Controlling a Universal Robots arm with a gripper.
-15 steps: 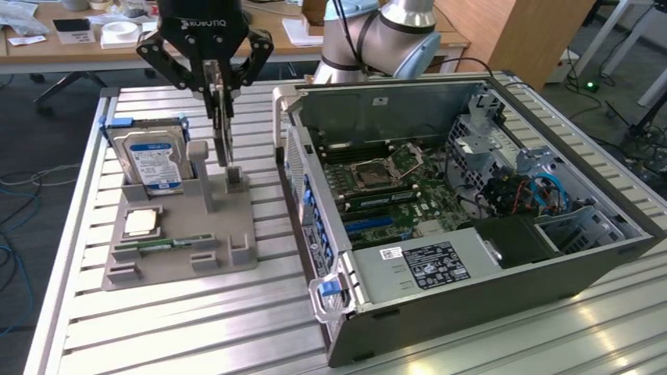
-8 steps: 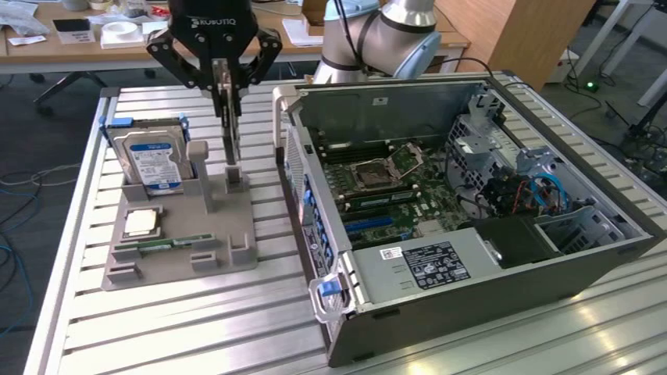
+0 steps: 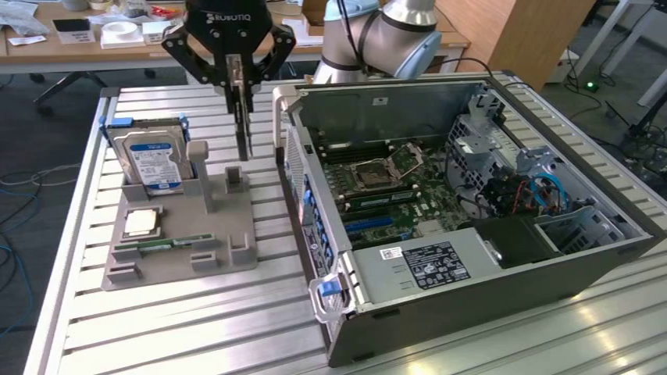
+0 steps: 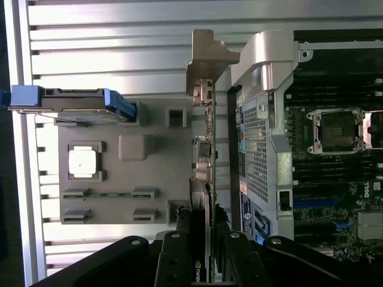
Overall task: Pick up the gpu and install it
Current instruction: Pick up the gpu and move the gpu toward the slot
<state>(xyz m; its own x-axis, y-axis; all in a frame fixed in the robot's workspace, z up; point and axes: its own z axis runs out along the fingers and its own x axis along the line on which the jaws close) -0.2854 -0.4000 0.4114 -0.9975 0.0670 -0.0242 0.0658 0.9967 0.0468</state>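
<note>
Blk gripper (image 3: 242,82), green-edged gpu (image 4: 210,137), hdd (image 3: 153,160) w/ blue-white label, grey tray (image 3: 208,264), silver ribbed table (image 3: 156,328)

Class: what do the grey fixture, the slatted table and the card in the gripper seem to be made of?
Grey fixture: probably matte plastic; dull, even grey, no glare. Table: likely bare aluminium; silvery ribbed slats with bright reflections. gpu, clamped edge-on in the gripper: thin circuit board, apparently; its material is hard to judge edge-on.

The gripper (image 3: 240,76) hangs at the upper left-centre of the exterior view, pointing straight down. Its black fingers (image 4: 178,254) are pinched on the top edge of the gpu (image 3: 245,129). The grey arm (image 3: 388,39) bends behind it, at upper centre.
</note>
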